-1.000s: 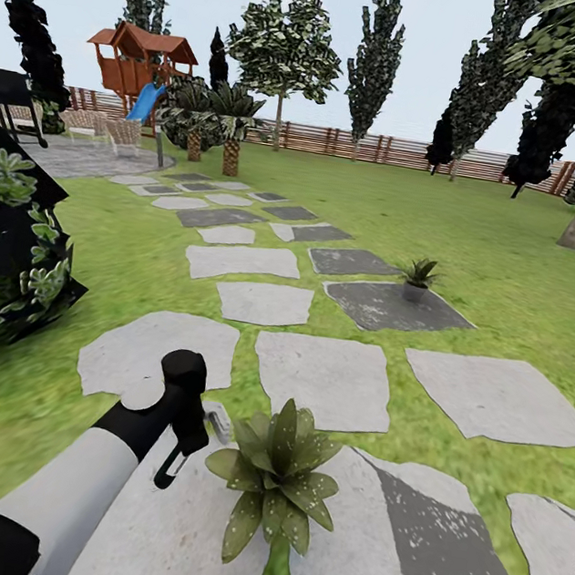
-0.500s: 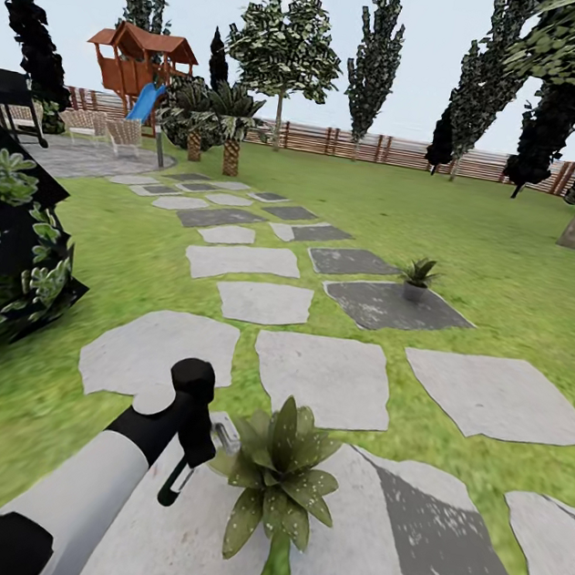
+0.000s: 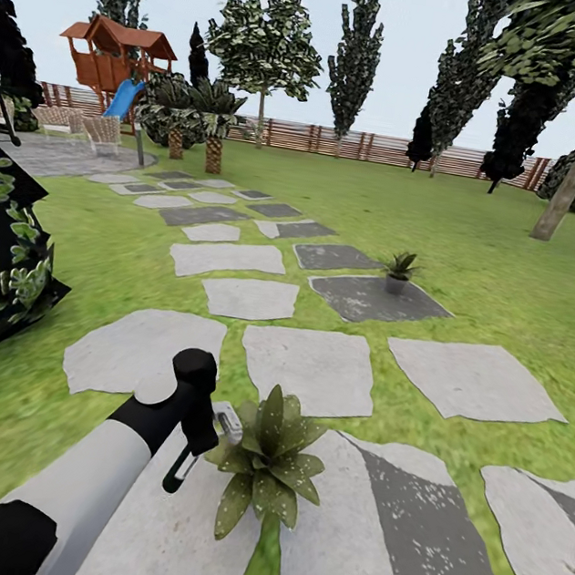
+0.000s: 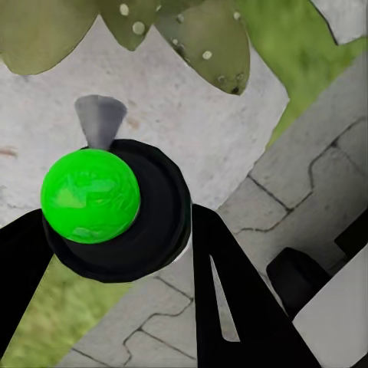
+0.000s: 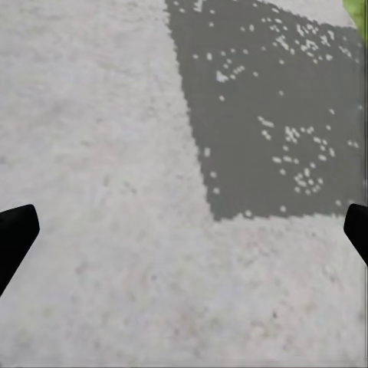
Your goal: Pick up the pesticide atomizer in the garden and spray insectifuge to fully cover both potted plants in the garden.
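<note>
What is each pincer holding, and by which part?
The left pincer grips the pesticide atomizer around its body, nozzle toward the nearer potted plant. The right pincer is open, empty.

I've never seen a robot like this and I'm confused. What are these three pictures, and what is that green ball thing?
These come from a pretend robot in a computer-made garden. The big picture is from a camera on its head, looking down over its arms. Its white-and-black left arm reaches toward a small plant with pointed green leaves standing on a large pale grey stepping stone. A second small plant in a tiny grey pot stands farther off on a dark stone.

The other two pictures come from cameras beside each gripper. In the left one, the left gripper is closed on the black spray bottle, seen from above; the green ball is part of it, and its grey nozzle points at the leaves. The right gripper is open, holding nothing, over the stone.
</note>
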